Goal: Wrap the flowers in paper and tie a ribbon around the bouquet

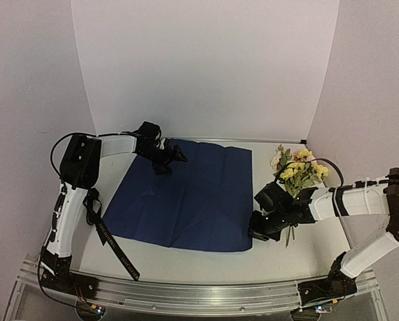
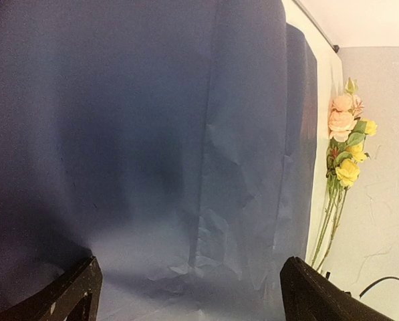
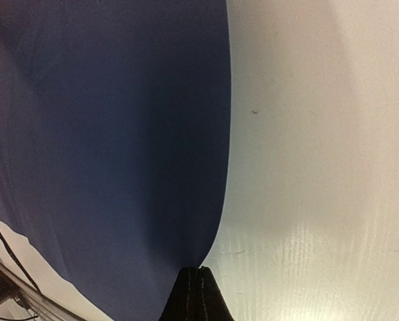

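Note:
The paper (image 1: pixel 186 197) lies flat on the table, dark navy face up. My left gripper (image 1: pixel 174 158) hovers over its far left corner, open; in the left wrist view the two fingers (image 2: pixel 72 294) stand wide apart above the creased sheet (image 2: pixel 152 134). My right gripper (image 1: pixel 256 232) is at the paper's right edge near the front corner, shut on that edge (image 3: pixel 219 221), which curves up into the closed fingertips (image 3: pixel 199 274). The flowers (image 1: pixel 298 170), yellow and pink with long green stems, lie on the table just right of the paper, stems running under my right arm. The ribbon (image 1: pixel 112 244), black, lies off the paper's left side.
White walls enclose the table at the back and both sides. A metal rail (image 1: pixel 199 294) runs along the near edge. The flowers (image 2: pixel 346 140) also show at the right of the left wrist view, beyond the paper's edge.

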You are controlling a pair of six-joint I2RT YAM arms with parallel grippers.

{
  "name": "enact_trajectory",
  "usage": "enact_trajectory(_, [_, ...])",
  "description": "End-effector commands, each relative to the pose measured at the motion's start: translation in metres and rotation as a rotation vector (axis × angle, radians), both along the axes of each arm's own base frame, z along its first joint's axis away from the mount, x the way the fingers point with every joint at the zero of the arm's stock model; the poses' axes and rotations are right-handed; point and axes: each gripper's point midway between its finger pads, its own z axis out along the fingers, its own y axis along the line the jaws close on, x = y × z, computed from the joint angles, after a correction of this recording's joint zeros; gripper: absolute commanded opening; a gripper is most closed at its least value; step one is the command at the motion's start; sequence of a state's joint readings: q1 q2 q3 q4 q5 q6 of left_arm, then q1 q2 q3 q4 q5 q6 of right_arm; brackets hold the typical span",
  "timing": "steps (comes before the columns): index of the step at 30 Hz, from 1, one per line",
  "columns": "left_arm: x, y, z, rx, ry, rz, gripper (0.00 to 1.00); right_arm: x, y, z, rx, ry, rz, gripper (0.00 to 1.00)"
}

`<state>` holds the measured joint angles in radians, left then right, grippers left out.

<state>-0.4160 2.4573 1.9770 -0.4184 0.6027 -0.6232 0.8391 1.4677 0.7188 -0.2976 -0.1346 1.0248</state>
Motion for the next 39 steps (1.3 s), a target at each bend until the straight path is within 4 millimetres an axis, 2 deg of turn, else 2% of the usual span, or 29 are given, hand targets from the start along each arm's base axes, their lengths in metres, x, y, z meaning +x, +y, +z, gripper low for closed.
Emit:
enact_trajectory(1, [-0.026,-0.013,-0.024,0.028,0.055,-0.091,0.96,-0.018,-0.031,-0.004,-0.125,0.004,-0.066,0.0])
enact_trajectory(6, [-0.037,-0.026,-0.03,0.032,0.059,-0.125,0.96,-0.022,-0.018,0.003,-0.127,-0.021,-0.022,0.0])
enact_trajectory(9, [-0.035,-0.022,-0.031,0.07,0.054,-0.132,0.96,-0.024,-0.005,0.005,-0.141,-0.029,0.044,0.0])
enact_trajectory(11, [-0.031,-0.017,-0.029,0.099,0.04,-0.131,0.97,-0.026,-0.004,0.006,-0.145,-0.033,0.064,0.04])
enact_trajectory(12, [-0.03,-0.016,-0.024,0.1,0.029,-0.135,0.97,-0.026,-0.005,0.008,-0.148,-0.037,0.069,0.08])
enact_trajectory(13, [-0.029,-0.014,-0.018,0.1,0.016,-0.136,0.98,-0.026,-0.007,0.011,-0.155,-0.042,0.077,0.18])
enact_trajectory(15, [-0.028,-0.014,0.0,0.095,-0.026,-0.138,1.0,-0.021,-0.015,0.021,-0.191,-0.082,0.078,0.44])
enact_trajectory(17, [-0.024,-0.012,0.029,0.079,-0.082,-0.126,1.0,-0.015,-0.02,0.033,-0.23,-0.114,0.087,0.63])
enact_trajectory(21, [-0.021,-0.003,0.085,0.041,-0.185,-0.081,1.0,0.0,-0.025,0.059,-0.264,-0.159,0.086,0.79])
enact_trajectory(24, [-0.024,0.004,0.11,0.033,-0.224,-0.054,1.0,0.02,-0.032,0.08,-0.252,-0.203,0.057,0.91])
enact_trajectory(26, [-0.029,0.008,0.115,0.033,-0.222,-0.042,1.0,0.038,-0.042,0.091,-0.256,-0.23,0.027,0.97])
enact_trajectory(29, [-0.042,0.008,0.109,0.011,-0.181,-0.04,1.0,0.073,-0.053,0.105,-0.284,-0.27,-0.017,0.97])
enact_trajectory(31, [-0.053,0.0,0.107,-0.022,-0.153,-0.055,1.0,0.098,-0.063,0.115,-0.309,-0.294,-0.062,0.97])
enact_trajectory(36, [-0.093,-0.046,0.09,-0.045,-0.098,-0.164,0.97,0.141,-0.106,0.124,-0.37,-0.311,-0.203,0.93])
enact_trajectory(39, [-0.118,-0.077,0.079,-0.061,-0.078,-0.242,0.96,0.154,-0.104,0.124,-0.375,-0.318,-0.204,0.93])
